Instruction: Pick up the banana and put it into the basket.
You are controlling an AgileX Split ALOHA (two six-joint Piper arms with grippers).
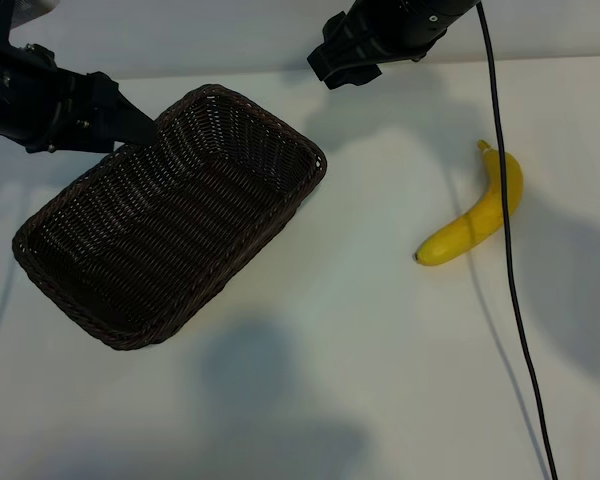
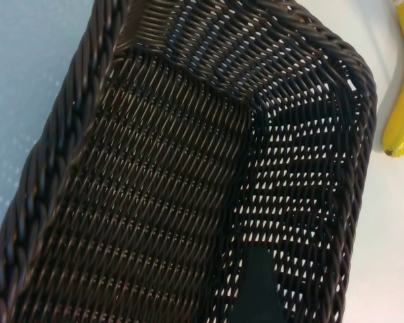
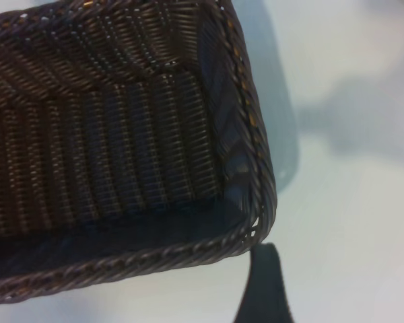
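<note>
The yellow banana lies on the white table at the right, apart from both grippers; its tip also shows in the left wrist view. The dark brown wicker basket sits at the left, lying diagonally, with nothing in it. My left gripper is at the basket's far-left rim, open. One dark finger shows by a side wall. My right gripper hangs open above the table beyond the basket's far corner. One of its fingers is beside the corner rim, holding nothing.
A black cable hangs from the right arm and runs down across the banana toward the table's near edge. Bare white table lies between basket and banana.
</note>
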